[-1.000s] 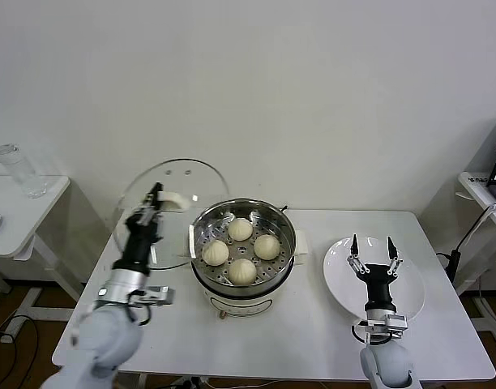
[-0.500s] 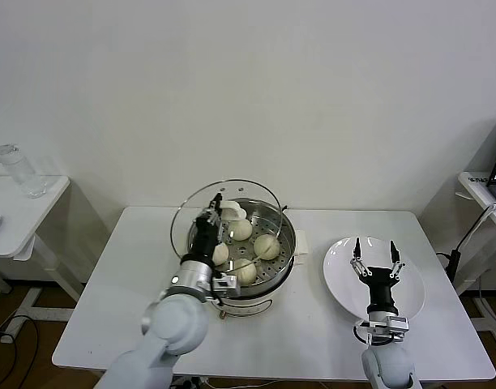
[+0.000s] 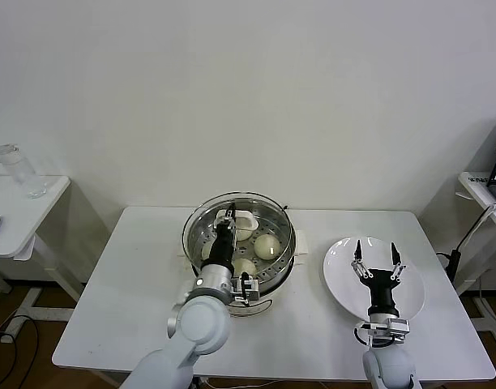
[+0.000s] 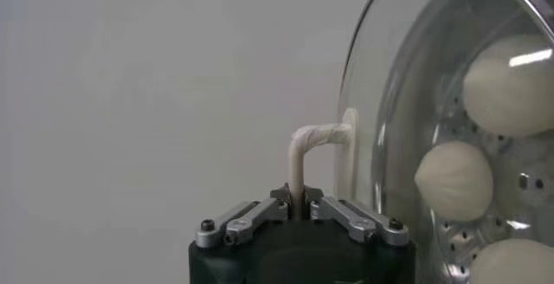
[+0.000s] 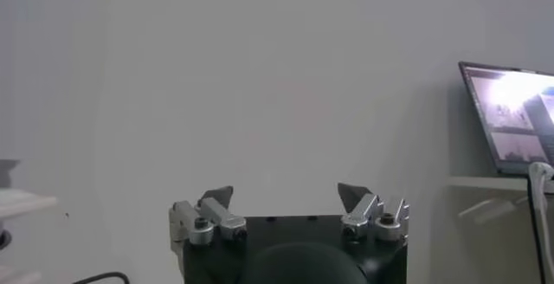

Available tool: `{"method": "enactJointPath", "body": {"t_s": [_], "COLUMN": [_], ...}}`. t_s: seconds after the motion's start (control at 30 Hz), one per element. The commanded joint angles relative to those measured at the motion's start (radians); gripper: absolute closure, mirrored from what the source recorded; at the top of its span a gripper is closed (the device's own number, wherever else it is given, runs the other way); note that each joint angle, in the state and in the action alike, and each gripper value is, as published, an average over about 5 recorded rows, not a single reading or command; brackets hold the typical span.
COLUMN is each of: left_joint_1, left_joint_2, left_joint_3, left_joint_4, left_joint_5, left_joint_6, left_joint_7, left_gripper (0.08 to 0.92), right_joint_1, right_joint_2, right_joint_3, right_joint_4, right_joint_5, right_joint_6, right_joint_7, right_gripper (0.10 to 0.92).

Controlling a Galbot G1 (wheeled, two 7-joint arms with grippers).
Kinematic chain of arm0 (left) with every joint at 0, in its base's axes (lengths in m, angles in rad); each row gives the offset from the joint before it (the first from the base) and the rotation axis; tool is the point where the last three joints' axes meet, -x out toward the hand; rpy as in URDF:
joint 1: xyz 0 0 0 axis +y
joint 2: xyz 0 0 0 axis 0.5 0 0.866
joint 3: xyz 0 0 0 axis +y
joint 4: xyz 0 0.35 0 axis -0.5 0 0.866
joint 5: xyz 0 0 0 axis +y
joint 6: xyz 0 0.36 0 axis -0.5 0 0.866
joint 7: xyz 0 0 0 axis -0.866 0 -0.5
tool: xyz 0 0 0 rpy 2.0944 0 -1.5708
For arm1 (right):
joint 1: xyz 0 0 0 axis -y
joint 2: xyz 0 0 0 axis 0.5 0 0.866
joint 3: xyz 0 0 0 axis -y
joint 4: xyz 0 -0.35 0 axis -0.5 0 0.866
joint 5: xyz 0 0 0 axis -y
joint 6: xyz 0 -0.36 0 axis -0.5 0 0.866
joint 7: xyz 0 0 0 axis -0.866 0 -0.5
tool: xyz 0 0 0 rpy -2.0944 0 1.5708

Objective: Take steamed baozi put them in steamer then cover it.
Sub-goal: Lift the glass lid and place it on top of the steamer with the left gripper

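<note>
White wall and a white surface (image 3: 126, 316) frame the scene, where the steamer (image 3: 282, 261) stands near the middle and a white plate (image 3: 339, 275) lies bare to its right. The cover (image 3: 268, 203) is held over the steamer, its rim nearly matched to the pot's rim, and the baozi (image 3: 267, 245) are seen through the glass on the perforated tray. The left gripper (image 3: 229, 222) is closed on the cover's white handle (image 4: 305, 143), the fingers (image 4: 351, 216) pressed together around it, so the glass hangs below the fingertips and faces the pot. Whether the rim already rests on the steamer cannot be told; the coming move is judged to be a short lowering straight down, then a release. The right gripper (image 3: 374, 258) is parked above the plate, its fingers (image 5: 216, 199) spread wide and holding nothing, well apart from the steamer.
</note>
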Motion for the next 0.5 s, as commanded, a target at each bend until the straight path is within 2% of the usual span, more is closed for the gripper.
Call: {"method": "enactJointPath", "body": {"t_s": [0.03,0.5], "left_joint_1": [-0.014,-0.026], "left_joint_2": [-0.035,-0.054], "left_joint_3": [0.020,0.021], "left_joint_4": [0.051,0.104], "left_joint_5": [0.073,0.046], "left_joint_6": [0.017,0.019], "left_joint_7": [0.029,-0.027], "left_gripper": [0.802,0.802], "right_joint_1": [0.002,0.010], "right_joint_2": [-0.002,-0.013], "right_joint_3": [0.003,0.004], "right_joint_4": [-0.008,-0.021], "right_joint_5": [-0.003,-0.009], "right_joint_6": [0.003,0.011], "right_joint_7": [-0.001,-0.003], "right_gripper": [0.203,0.203]}}
